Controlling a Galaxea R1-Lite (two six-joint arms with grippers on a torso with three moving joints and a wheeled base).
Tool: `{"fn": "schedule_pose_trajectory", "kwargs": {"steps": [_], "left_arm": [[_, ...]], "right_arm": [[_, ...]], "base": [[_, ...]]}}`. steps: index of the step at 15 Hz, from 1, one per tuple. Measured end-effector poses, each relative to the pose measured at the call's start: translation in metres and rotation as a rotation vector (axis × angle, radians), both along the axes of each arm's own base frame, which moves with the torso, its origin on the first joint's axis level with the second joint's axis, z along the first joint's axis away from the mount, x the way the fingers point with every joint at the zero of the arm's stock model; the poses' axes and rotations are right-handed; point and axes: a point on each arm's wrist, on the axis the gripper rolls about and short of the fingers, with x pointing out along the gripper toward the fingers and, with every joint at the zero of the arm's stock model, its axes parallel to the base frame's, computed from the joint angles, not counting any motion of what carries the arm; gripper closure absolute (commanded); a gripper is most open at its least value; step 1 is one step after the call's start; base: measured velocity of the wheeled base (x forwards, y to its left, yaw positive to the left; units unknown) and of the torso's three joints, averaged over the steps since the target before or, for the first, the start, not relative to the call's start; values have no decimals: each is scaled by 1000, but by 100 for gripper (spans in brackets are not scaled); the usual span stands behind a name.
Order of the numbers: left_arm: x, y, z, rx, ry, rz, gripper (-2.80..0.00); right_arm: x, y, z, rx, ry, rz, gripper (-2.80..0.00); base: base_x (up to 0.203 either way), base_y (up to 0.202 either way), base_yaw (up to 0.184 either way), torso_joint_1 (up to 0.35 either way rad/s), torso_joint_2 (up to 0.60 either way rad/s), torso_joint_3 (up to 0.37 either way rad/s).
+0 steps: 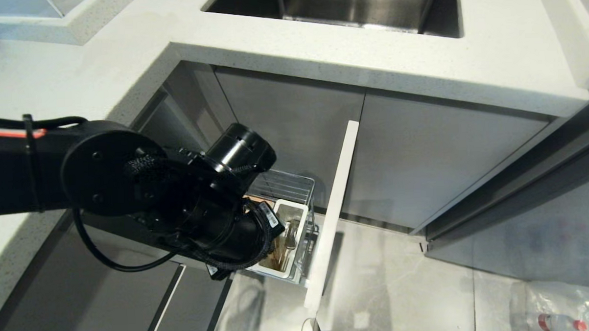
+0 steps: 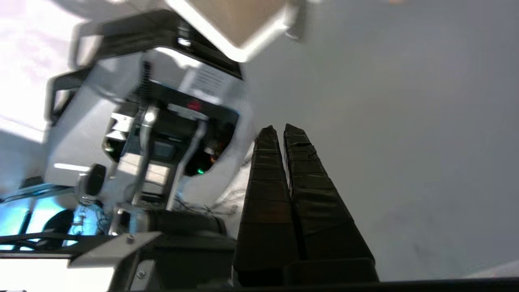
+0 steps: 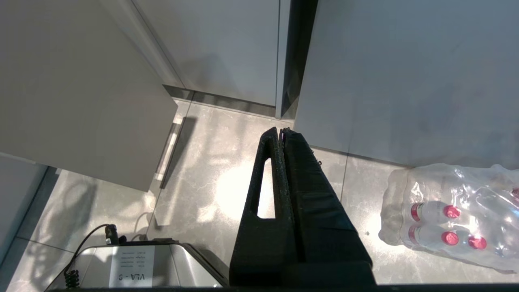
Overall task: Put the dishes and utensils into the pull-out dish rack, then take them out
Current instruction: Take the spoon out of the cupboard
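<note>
The pull-out dish rack (image 1: 288, 185) stands drawn out under the counter, its chrome wire and pale drawer front (image 1: 331, 218) showing past my left arm (image 1: 178, 199). In its white cutlery box (image 1: 301, 212) stand the utensils: light-brown chopsticks (image 1: 277, 258) and a grey spoon (image 1: 291, 233). My left arm covers the rest of the rack, and the dishes are hidden. My left gripper (image 2: 280, 129) is shut with nothing in it, its tips before a plain grey panel. My right gripper (image 3: 281, 130) is shut and empty, hanging over the floor.
A pale stone counter (image 1: 320, 47) with a steel sink (image 1: 357, 6) runs above grey cabinet fronts (image 1: 421, 156). A wrapped pack of water bottles (image 3: 450, 219) lies on the tiled floor at the right. My own base (image 3: 134, 263) sits below the right gripper.
</note>
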Motion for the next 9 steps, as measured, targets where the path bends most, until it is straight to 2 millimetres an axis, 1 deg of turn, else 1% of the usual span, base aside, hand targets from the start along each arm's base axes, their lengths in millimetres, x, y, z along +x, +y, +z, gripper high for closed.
{"fn": "schedule_pose_trajectory", "kwargs": {"steps": [4,7,9], "left_arm": [[6,-4,-21,49,42,11,0],[12,-9,-29,47,40,10,0],[20,-12,-36,39,32,18,0]], "right_arm": [[0,0,0,0,0,0,0],[0,0,0,0,0,0,0],[0,0,0,0,0,0,0]], "base": [[0,0,0,0,0,0],[0,0,0,0,0,0],[0,0,0,0,0,0]]}}
